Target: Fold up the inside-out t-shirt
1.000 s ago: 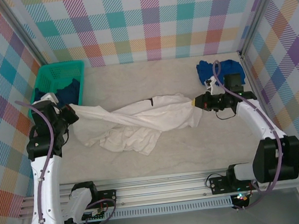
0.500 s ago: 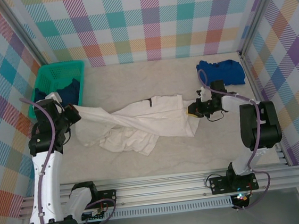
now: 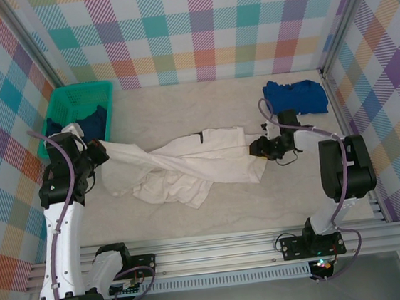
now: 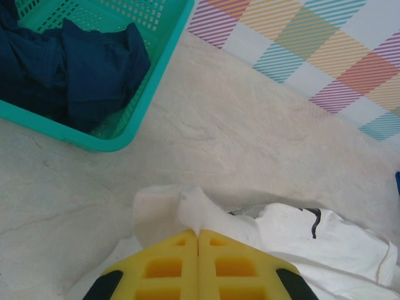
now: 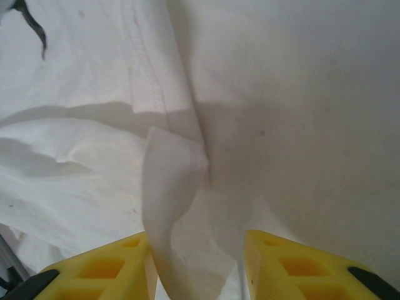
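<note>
Where the left pincer clenches, its two yellow fingers press flat together on a peaked corner of the inside-out t-shirt. The white cloth stands up in a small fold just ahead of the tips. From that grip the shirt runs off ahead and to the pincer's right in a twisted band. It then spreads into a rumpled heap on the pale table between the two arms. Ahead and to the left of this pincer sits a teal basket with a dark navy garment bunched inside it; basket and white shirt lie apart. Beyond them a wall of pastel plaid rises from the table's far edge.

The right pincer is released. Its yellow fingers stand apart and a loose ridge of white cloth runs between them, lying against the left finger (whether it touches the other one I cannot tell). Ahead of this pincer a stitched seam shows on the cloth. Past it, further ahead and to the left, a short dark mark sits on the shirt, too small and blurred to read, so I cannot tell whether it is a label. Seen from above, the right pincer lies low at the shirt's right edge. A bright blue folded shirt lies ahead of it and to its right, well apart from the white one.
</note>
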`<state>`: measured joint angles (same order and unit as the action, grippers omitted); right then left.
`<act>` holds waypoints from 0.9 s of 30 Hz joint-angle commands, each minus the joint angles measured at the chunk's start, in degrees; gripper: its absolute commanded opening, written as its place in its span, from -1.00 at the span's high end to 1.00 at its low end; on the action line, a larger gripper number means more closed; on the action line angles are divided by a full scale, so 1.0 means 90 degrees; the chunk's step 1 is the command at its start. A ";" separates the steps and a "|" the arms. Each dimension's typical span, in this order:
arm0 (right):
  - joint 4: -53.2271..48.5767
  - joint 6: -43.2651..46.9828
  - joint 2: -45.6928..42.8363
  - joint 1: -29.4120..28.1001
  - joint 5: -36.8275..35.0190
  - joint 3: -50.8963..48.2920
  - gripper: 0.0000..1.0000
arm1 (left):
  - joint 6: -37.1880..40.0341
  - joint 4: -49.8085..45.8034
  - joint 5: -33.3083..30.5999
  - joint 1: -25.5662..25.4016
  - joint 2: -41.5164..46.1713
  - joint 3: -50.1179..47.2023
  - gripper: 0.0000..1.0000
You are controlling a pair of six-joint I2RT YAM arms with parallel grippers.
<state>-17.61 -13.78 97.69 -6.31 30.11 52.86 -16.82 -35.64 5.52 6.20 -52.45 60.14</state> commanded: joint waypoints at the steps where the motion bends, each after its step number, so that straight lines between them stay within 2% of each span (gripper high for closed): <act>1: -0.0158 0.0190 -0.0158 -0.0136 -0.0244 -0.0126 0.16 | 0.0111 0.0219 0.0118 0.0103 0.0022 -0.0043 1.00; 8: -0.0230 0.0057 -0.0201 -0.0295 -0.0514 -0.0302 0.13 | 0.0111 0.0257 0.0139 0.0095 0.0013 -0.0070 1.00; 14: -0.0018 0.0017 -0.0222 -0.0305 -0.0686 -0.0110 0.33 | 0.0111 0.0252 0.0168 0.0103 0.0007 -0.0078 1.00; 18: 0.0060 0.0080 -0.0152 -0.0305 -0.0512 0.0039 0.63 | 0.0109 0.0257 0.0140 0.0101 0.0031 -0.0090 1.00; 23: 0.0096 0.0239 -0.0320 -0.0295 -0.0507 0.0134 0.85 | 0.0105 0.0268 0.0155 0.0102 -0.0002 -0.0100 1.00; 25: 0.0091 0.0260 -0.0319 -0.0297 -0.0524 0.0202 0.80 | 0.0106 0.0268 0.0176 0.0103 -0.0011 -0.0100 1.00; 27: 0.0019 0.0281 -0.0201 -0.0295 -0.0595 0.0300 0.63 | 0.0103 0.0268 0.0178 0.0100 -0.0003 -0.0099 1.00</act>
<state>-17.61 -12.53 96.90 -8.78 24.60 53.58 -16.82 -35.18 6.55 6.20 -52.51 59.37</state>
